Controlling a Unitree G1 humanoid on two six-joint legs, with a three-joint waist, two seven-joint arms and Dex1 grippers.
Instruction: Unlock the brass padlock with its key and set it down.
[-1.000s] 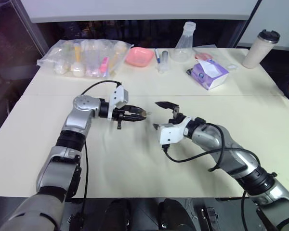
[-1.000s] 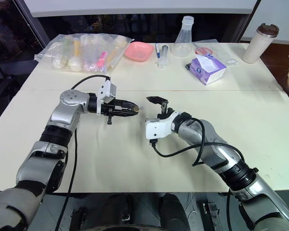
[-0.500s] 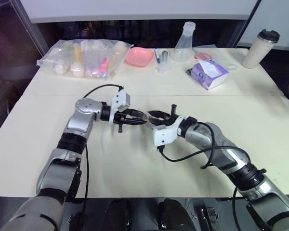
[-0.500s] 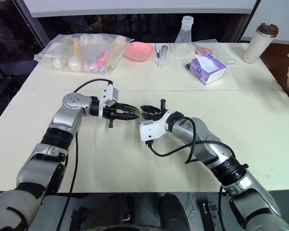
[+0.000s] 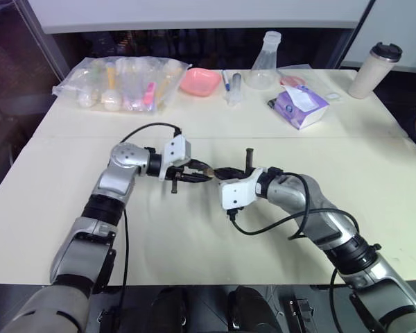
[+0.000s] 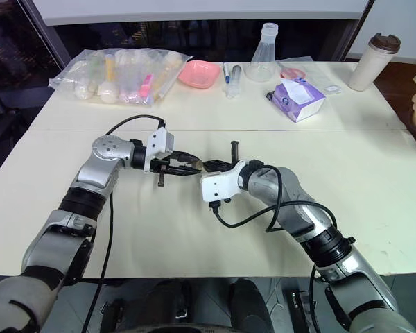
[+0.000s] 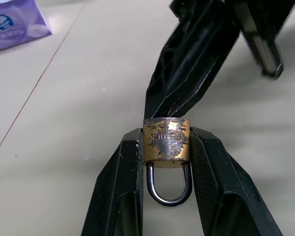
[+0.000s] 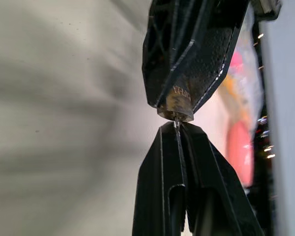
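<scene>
The brass padlock (image 7: 166, 142) is squeezed between the two fingers of the left gripper (image 7: 165, 147), up above the table (image 5: 194, 236), its shackle (image 7: 168, 186) pointing back toward the wrist. The right gripper (image 8: 178, 127) has its fingers pressed together, tips at the padlock's end, maybe pinching a thin key.

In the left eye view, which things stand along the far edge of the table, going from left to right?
Plastic bag of items → pink bowl → glass flask → purple tissue pack → lidded cup.
</scene>
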